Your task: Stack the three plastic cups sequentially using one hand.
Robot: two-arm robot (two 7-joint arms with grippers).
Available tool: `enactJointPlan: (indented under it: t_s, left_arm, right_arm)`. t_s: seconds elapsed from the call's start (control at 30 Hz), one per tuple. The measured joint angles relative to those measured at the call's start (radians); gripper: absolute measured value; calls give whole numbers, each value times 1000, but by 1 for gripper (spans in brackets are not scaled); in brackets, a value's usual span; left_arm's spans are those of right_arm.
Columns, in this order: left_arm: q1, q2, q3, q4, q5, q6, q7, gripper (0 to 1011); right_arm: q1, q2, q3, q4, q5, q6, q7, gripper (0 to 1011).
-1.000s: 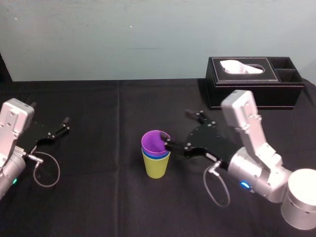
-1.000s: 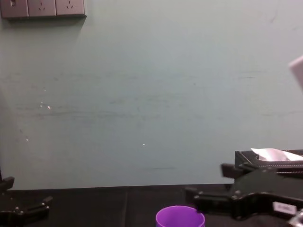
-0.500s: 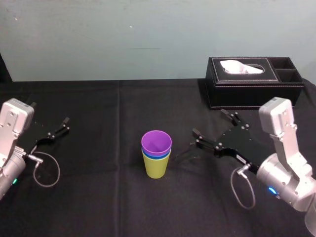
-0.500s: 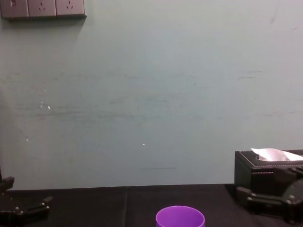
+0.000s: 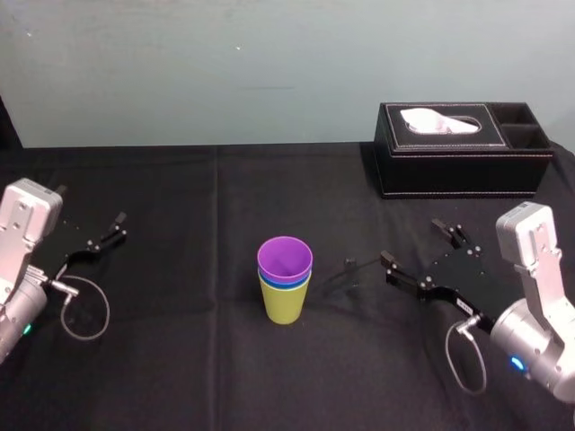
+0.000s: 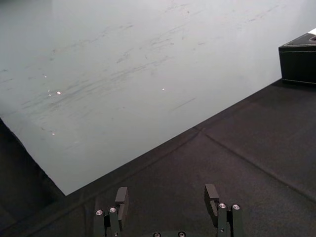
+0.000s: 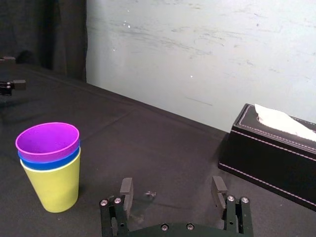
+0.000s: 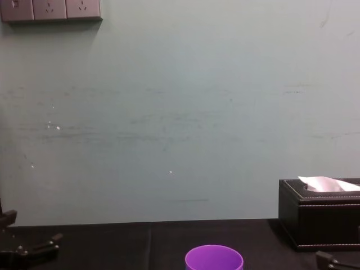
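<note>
Head view puts the right end effector [image 5: 415, 244] low over the counter [image 5: 198, 359], its two flat fingers spread apart with nothing between them, tips aimed toward the robot's left. The right wrist view shows the same: right end effector [image 7: 172, 190] parted and empty, bare black cloth between the tips. Off to the left of that pointing line, clear of the fingertips, stands the stack [image 5: 285, 287] near the middle of the counter. The purple cup [image 5: 285, 259] sits inside the blue cup [image 5: 286, 282], of which only a thin rim band shows, and both sit inside the yellow-green cup [image 5: 285, 305], which rests on the cloth.

All three stand upright, long axis vertical, mouths up, narrow bases down; they look level, not tilted. The left end effector [image 5: 110, 230], also parted and empty, sits near the counter's left edge, farther from the cups than the right one. The tissue box [image 5: 463, 148] stands at the back right, well apart from the cups.

Judging by this, the nesting looks complete; any further touch would fall to the right arm, approaching sideways.
</note>
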Motion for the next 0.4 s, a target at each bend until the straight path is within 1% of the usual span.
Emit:
enactJointPlan:
  t_s: [0.4]
  left_arm:
    - [0, 0, 0, 0, 0, 0, 0, 1010]
  right_arm:
    - [2, -1, -4, -5, -1, 3, 2, 1004]
